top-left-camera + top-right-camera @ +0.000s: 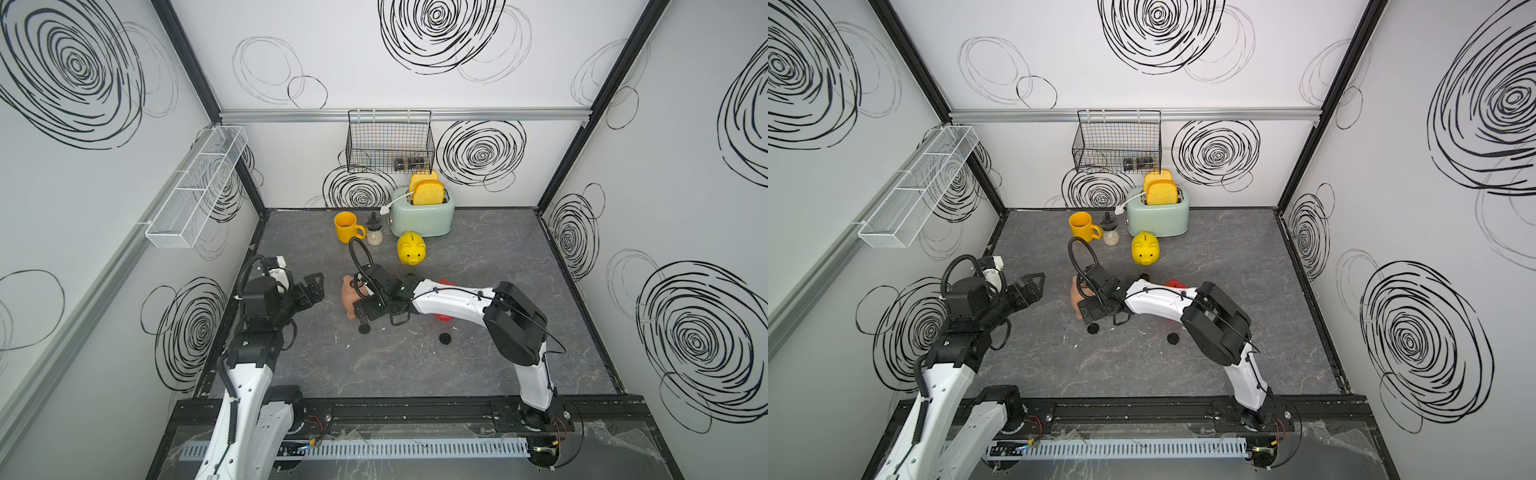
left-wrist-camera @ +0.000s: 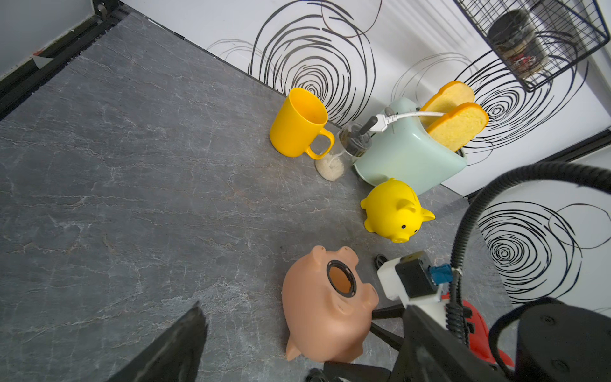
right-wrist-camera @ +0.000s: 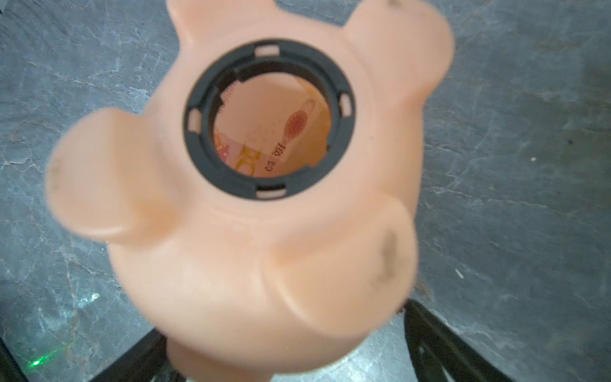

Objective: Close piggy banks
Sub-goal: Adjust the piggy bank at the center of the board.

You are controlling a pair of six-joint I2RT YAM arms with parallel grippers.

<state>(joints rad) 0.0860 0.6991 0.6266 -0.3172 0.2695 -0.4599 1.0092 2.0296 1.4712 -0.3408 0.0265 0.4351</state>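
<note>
R gripper (image 1: 356, 305) jaws wide astride pink pig (image 2: 324, 314), unclamped; L gripper (image 1: 318, 289) released. Steady it belly hole (image 3: 271, 122) up, fetch near plug (image 1: 364, 329).

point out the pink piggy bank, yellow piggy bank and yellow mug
pink piggy bank (image 2: 317, 307): left wrist view, on its belly beside the open hole
yellow piggy bank (image 1: 410, 246): in a top view, between coin slot and eyes
yellow mug (image 1: 347, 233): in a top view, on its outer wall

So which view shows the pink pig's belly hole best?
The right wrist view: the belly hole shows large, black-ringed, unplugged, printed paper inside. The left wrist view shows it smaller, obliquely. In both top views the right arm hides it, leaving part of the pink pig.
</note>
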